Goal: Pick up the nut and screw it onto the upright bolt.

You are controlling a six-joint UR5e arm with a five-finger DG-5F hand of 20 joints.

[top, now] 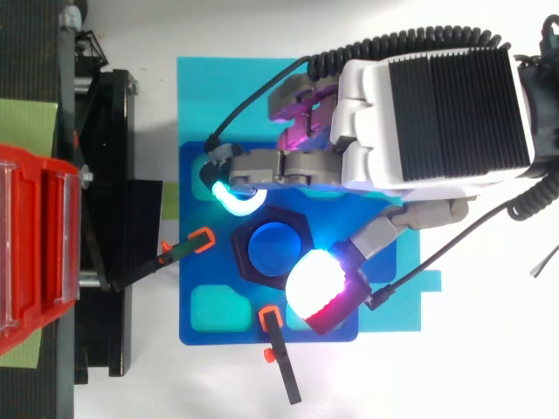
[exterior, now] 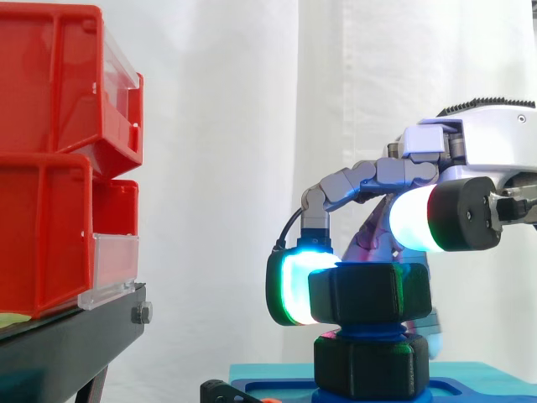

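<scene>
The black hex nut point(exterior: 369, 294) point(top: 300, 230) sits on top of the upright blue bolt point(top: 272, 250), whose thread point(exterior: 369, 334) shows above a second black hex piece point(exterior: 369, 366) lower down. My hand point(top: 437, 113) point(exterior: 495, 143) reaches in from the right with its fingers curled round the upper nut. A cyan-green fingertip point(exterior: 289, 285) point(top: 231, 197) presses the nut's far left side. The white-and-red fingertip point(exterior: 424, 220) point(top: 319, 286) is at the nut's near right corner, slightly higher than its top face. A magenta-lit finger lies behind the nut.
The bolt stands on a dark blue plate point(top: 194, 262) with teal recesses, on a cyan mat point(top: 218, 96). Two black clamps with orange tips point(top: 188, 247) point(top: 281, 362) lie at the plate's edges. Red bins point(exterior: 50, 168) point(top: 35, 244) on a black stand point(exterior: 67, 344) are at the left.
</scene>
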